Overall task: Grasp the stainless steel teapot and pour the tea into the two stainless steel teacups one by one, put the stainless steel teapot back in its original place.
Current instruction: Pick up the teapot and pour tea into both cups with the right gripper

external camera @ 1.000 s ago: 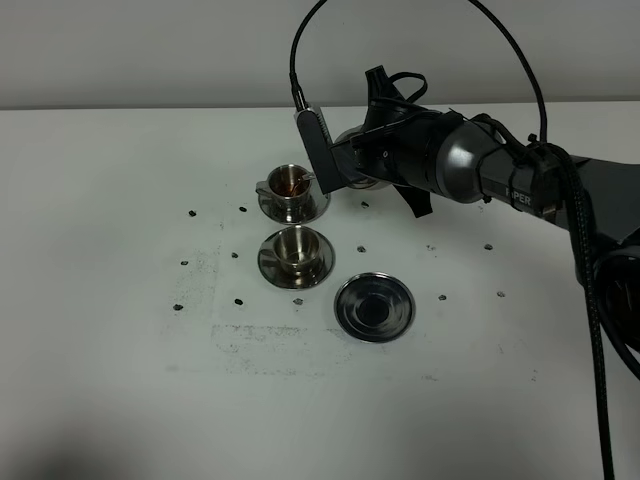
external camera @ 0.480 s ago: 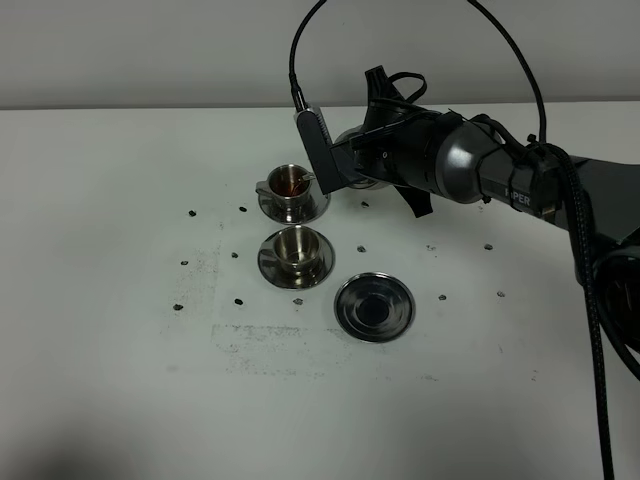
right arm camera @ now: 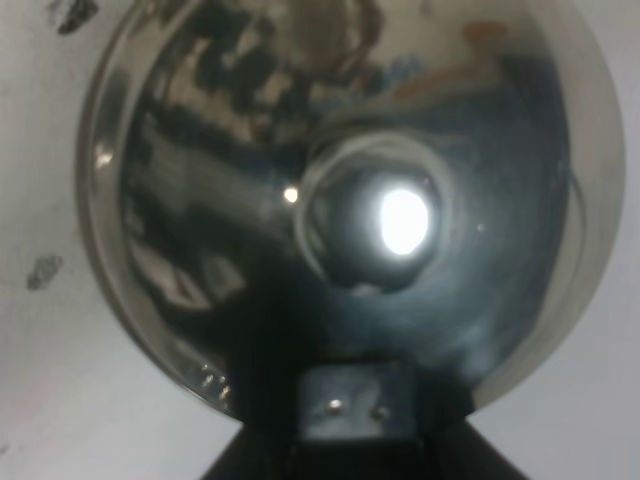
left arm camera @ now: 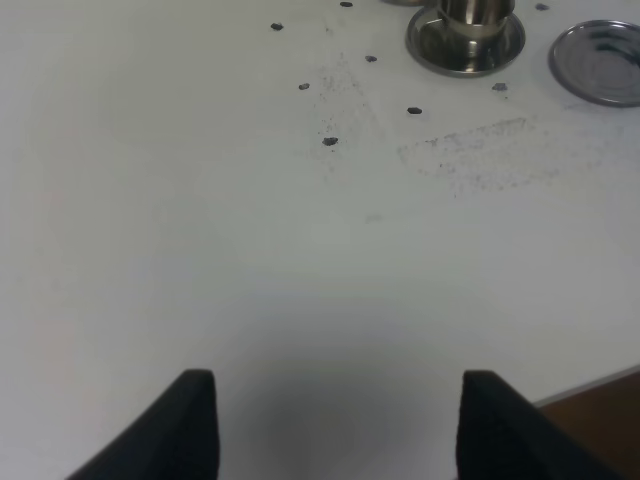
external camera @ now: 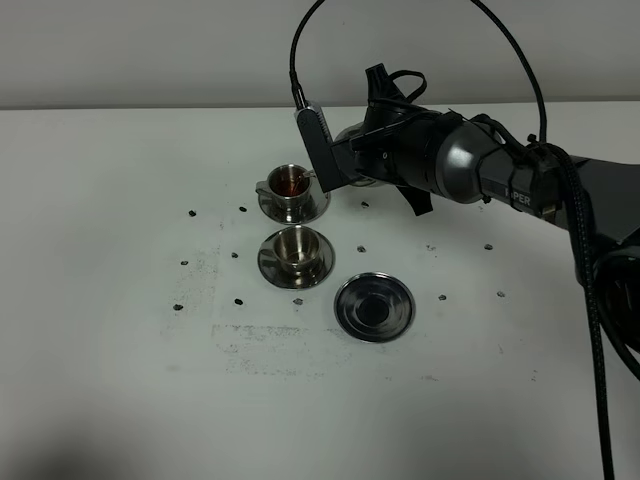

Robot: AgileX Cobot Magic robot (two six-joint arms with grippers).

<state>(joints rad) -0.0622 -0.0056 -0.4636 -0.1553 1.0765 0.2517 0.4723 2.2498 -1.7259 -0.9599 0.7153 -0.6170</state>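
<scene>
My right gripper (external camera: 345, 165) is shut on the handle of the stainless steel teapot (external camera: 352, 136), holding it in the air beside the far teacup (external camera: 292, 180). The arm hides most of the pot in the high view. Its domed lid and knob (right arm camera: 385, 220) fill the right wrist view. The far teacup holds reddish tea and stands on its saucer (external camera: 312, 206). The near teacup (external camera: 293, 245) stands on its own saucer (external camera: 270, 262) just in front. The round steel tray (external camera: 374, 305) lies bare to the right of the near cup. My left gripper (left arm camera: 335, 425) is open over bare table.
Small dark marks dot the white table (external camera: 120, 300) around the cups. The left wrist view shows the near saucer (left arm camera: 500, 45), the tray (left arm camera: 600, 65) and the table's edge (left arm camera: 590, 385). The right arm and its cables (external camera: 560, 200) span the right side.
The right gripper with the teapot has risen a trifle beside the far cup. Nothing else has moved.
</scene>
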